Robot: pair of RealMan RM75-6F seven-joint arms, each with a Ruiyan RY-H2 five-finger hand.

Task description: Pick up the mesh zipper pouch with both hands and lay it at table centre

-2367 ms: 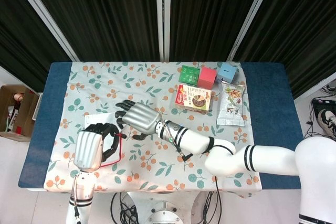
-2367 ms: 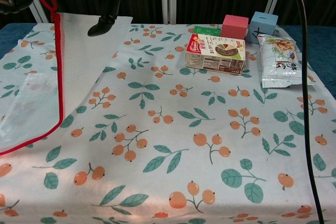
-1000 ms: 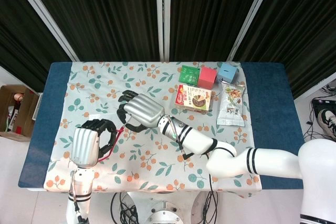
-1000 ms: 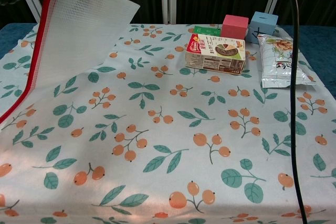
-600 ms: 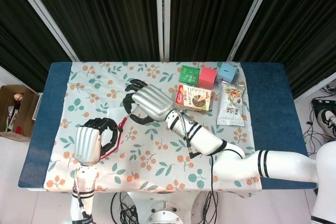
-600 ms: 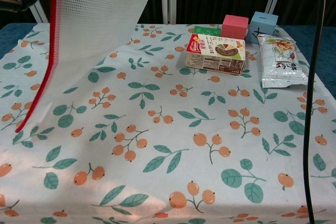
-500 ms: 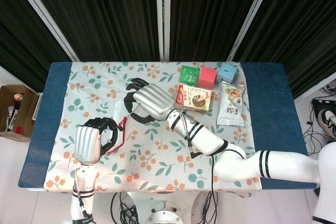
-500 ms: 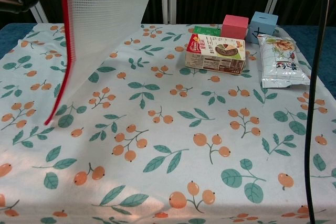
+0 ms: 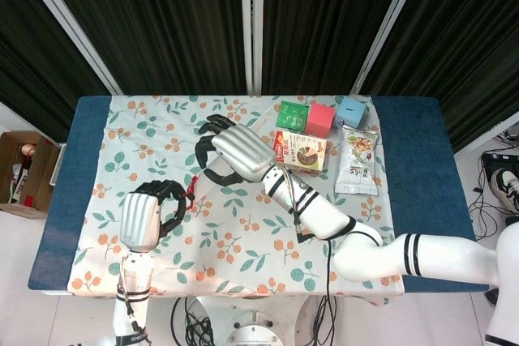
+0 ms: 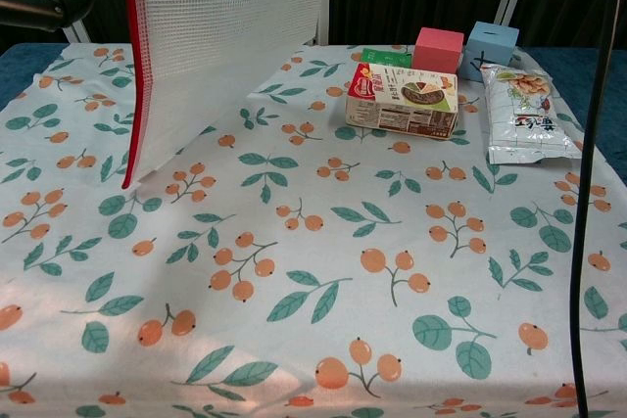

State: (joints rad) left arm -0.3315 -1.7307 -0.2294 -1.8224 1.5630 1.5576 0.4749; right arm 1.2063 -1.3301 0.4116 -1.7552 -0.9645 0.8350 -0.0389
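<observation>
- The mesh zipper pouch hangs in the air over the left part of the table, a white mesh sheet with a red zipper edge running down its left side; in the chest view its lower corner looks close to the floral tablecloth, though whether it touches cannot be told.
- The left hand has its dark fingers curled around the red edge of the pouch, gripping it from the near-left side.
- The right hand reaches across from the right with its fingers closed over the far side of the pouch, so both hands carry it between them.
- The step in hand appears to be the carry toward the table centre; the pouch is off the surface but left of the middle.
- To do it well, both hands should travel right together at one height, keeping the sheet taut enough not to fold, then lower it flat, trailing edge first.
- The snack box lies just right of the path, with the snack bag, the red cube, the blue cube and a green packet behind and beside it; the pouch should land short of the box.
</observation>
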